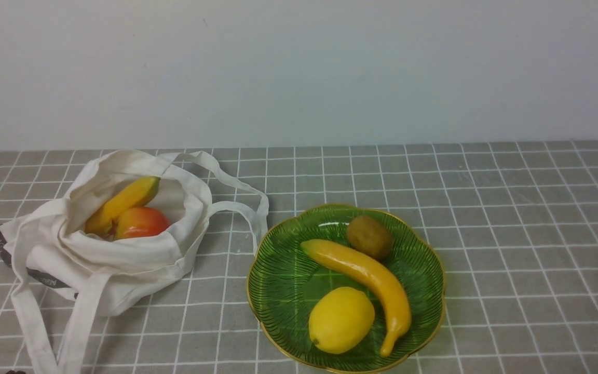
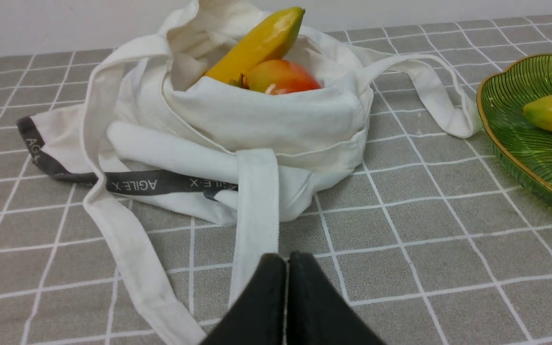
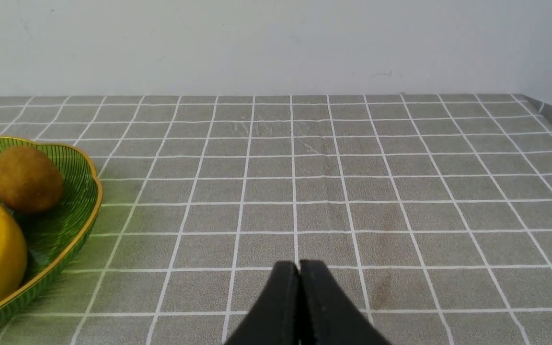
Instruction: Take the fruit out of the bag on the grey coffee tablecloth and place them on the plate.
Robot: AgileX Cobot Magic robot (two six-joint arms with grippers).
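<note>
Fruit (image 1: 127, 208) in bag (image 1: 122, 259); "AGILE-X" band (image 2: 132, 184) legible only from left wrist.

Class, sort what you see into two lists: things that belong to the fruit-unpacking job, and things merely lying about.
Belongs to the job:
bag
banana in the bag
red-orange fruit
plate
banana on the plate
lemon
kiwi
tablecloth
left gripper
right gripper

Lying about:
nothing visible

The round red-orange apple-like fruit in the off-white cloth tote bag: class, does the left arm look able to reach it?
Probably yes. The round red-orange apple-like fruit sits exposed in the bag mouth facing the shut left gripper. The bag's folded cloth and straps lie between them; the green-tipped yellow banana crowds it.
</note>
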